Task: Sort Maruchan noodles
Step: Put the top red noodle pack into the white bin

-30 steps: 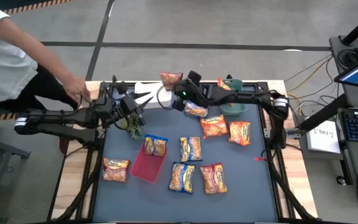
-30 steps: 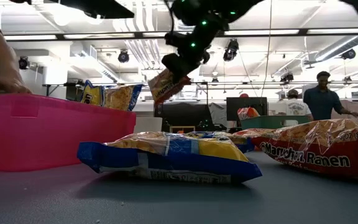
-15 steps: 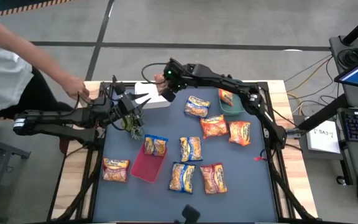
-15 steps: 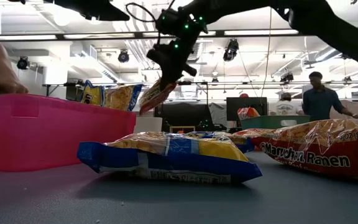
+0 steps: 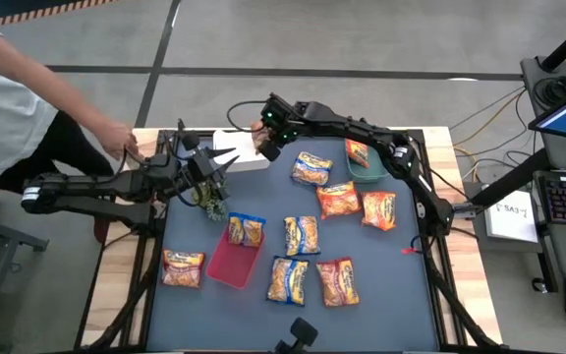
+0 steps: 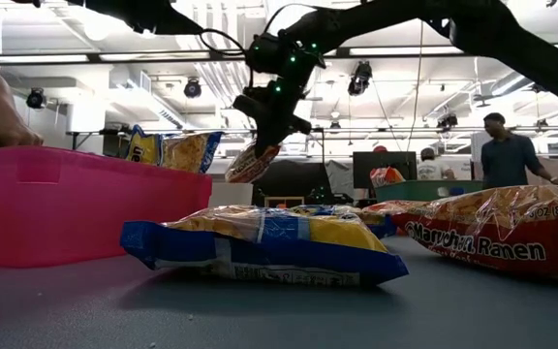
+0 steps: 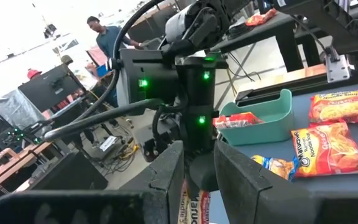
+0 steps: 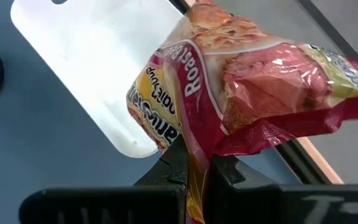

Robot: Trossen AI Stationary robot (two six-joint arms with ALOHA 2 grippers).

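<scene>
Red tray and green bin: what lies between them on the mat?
High view: three noodle packets lie between the red tray and green bin.

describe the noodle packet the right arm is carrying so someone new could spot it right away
Start at the far edge of the dark table, near its left corner, where a white tray lies. Just above that tray, the right tool is shut on a red-trimmed Maruchan packet marked Roast. It is the only packet hanging in the air; the others lie flat on the table or in bins.
</scene>
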